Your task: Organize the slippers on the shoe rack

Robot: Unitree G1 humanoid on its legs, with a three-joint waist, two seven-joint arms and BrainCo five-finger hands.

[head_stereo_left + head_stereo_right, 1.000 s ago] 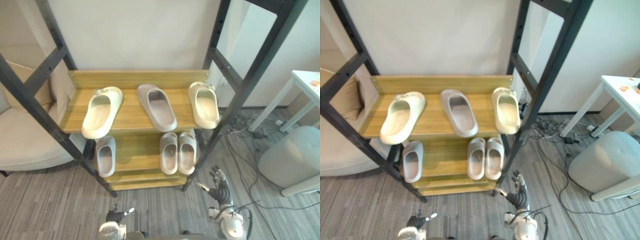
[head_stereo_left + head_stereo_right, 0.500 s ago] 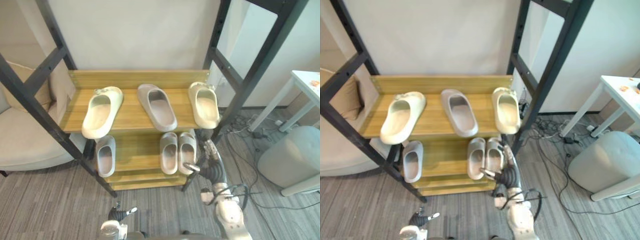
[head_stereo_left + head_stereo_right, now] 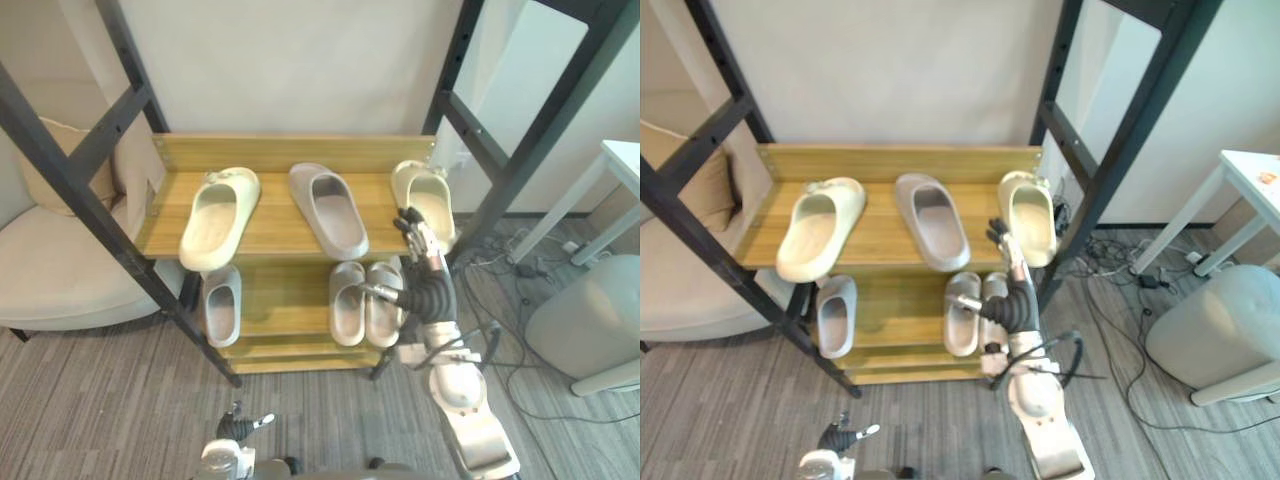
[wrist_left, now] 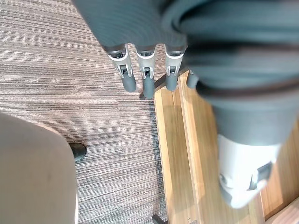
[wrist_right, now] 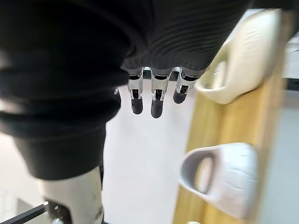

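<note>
At the upper shelf's (image 3: 270,228) right end, the right hand (image 3: 422,255) is held empty, fingers straight, just beside the cream slipper (image 3: 428,196) lying there; reaching is judged the step in hand, a grasp needed next.

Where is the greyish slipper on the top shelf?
In the left eye view, the greyish slipper lies mid-shelf between the left cream slipper and the right cream slipper.
</note>
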